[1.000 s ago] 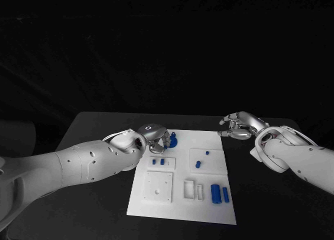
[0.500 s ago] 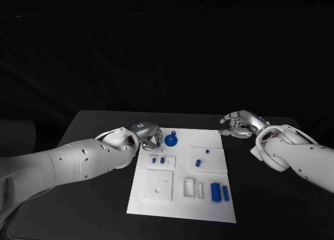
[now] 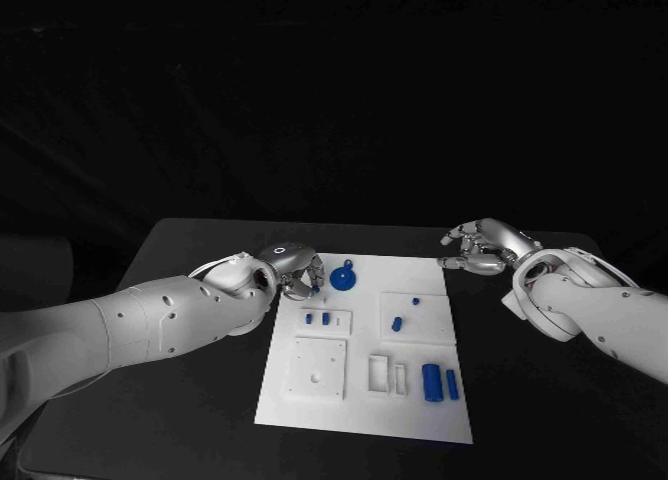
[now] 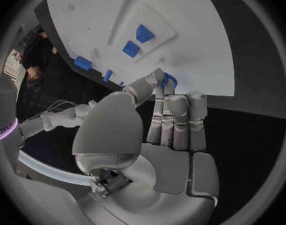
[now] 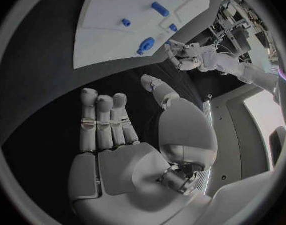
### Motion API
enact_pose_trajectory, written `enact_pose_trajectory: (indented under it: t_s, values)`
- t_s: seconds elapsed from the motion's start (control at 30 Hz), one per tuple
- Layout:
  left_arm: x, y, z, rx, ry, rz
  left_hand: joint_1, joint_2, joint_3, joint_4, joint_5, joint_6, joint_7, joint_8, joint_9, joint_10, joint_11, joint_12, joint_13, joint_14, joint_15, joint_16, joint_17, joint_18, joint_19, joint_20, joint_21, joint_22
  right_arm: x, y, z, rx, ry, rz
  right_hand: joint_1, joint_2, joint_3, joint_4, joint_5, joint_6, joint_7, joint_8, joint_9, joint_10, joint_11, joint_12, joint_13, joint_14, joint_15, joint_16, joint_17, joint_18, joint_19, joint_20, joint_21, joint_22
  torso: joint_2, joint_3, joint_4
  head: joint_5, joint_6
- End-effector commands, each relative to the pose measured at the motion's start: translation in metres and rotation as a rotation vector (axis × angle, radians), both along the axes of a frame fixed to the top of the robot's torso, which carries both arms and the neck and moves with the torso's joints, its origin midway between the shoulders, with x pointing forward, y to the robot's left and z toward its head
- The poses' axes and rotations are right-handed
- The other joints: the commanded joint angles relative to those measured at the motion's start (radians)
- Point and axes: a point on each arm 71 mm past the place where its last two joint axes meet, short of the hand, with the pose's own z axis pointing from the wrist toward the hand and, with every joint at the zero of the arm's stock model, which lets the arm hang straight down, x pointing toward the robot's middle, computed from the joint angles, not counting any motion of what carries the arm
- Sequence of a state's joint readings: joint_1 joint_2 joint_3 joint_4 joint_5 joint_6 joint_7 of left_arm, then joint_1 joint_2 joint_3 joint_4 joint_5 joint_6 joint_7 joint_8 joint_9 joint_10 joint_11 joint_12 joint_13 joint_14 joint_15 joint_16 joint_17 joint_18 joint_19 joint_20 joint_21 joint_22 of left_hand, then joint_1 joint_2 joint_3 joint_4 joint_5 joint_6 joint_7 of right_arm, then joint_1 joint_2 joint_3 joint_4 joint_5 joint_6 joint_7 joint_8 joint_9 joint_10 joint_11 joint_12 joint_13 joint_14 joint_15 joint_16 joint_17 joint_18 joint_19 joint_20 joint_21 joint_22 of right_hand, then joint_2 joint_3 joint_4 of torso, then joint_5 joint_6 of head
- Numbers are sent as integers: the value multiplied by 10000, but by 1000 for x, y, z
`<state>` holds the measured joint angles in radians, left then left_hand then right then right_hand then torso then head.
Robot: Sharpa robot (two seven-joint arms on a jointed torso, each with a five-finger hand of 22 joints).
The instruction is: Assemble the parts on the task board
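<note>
The white task board (image 3: 366, 405) lies in the middle of the black table. A round blue part (image 3: 344, 277) with a small stem lies near the board's far left corner. My left hand (image 3: 291, 268) hovers at that corner, just left of the part, fingers curled in and holding nothing. In the left wrist view the part (image 4: 170, 79) peeks out behind the fingertips (image 4: 178, 104). My right hand (image 3: 483, 250) hangs over the table off the board's far right corner, empty, with its fingers (image 5: 104, 119) loosely spread.
Two small blue pieces (image 3: 317, 319) sit in a raised white block. Two blue pegs (image 3: 398, 324) stand on the right block. Two blue bars (image 3: 439, 385) lie at the near right. A white square block (image 3: 318, 370) sits near left.
My left hand has drawn back to the left, off the round blue part, which now lies uncovered on the board. The right hand has hardly moved.
</note>
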<state>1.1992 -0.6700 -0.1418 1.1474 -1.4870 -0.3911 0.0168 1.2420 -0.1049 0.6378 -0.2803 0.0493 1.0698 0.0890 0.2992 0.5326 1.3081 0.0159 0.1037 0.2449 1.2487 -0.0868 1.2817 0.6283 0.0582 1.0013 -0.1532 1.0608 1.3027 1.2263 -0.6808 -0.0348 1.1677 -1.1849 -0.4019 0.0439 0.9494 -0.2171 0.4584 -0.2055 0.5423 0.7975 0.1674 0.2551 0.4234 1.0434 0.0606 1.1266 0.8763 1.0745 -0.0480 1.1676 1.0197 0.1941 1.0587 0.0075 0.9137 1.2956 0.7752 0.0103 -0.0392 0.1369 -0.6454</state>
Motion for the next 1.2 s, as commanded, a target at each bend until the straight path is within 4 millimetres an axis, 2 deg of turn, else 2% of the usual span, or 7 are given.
enact_pose_trajectory:
  t_s: [0.03,0.7,1.2]
  values:
    - [-2,-4,-4,-44,246,-99,5,143,55,-21,49,55,34,45,-15,443,99,69,294,43,0,-37,-13,731,44,-238,-11,-13,-1,1,0,-30,-26,121,-1,113,59,-12,31,4,59,44,-14,-77,-12,63,-18,-66,11,57,-17,677,23,12,-62,14,0,4,1,-10,-10]
    - [-6,-11,-19,-68,542,-189,-6,162,58,-20,50,42,40,34,-21,458,96,64,301,49,-3,-49,-30,726,45,-241,-21,-20,-1,2,0,-33,-30,128,4,117,63,-16,31,2,60,44,-15,-77,-12,64,-20,-67,11,58,-20,677,24,11,-65,15,-1,9,-10,-41,-28]
    - [-5,-11,-22,-39,546,-116,-12,179,63,-24,52,29,46,22,-27,456,96,48,304,57,-4,-57,-48,721,50,-247,-30,-25,-1,2,0,-32,-29,133,3,119,63,-16,29,3,60,45,-16,-77,-11,66,-22,-67,11,60,-24,677,25,12,-66,17,-1,7,-7,-66,-16]
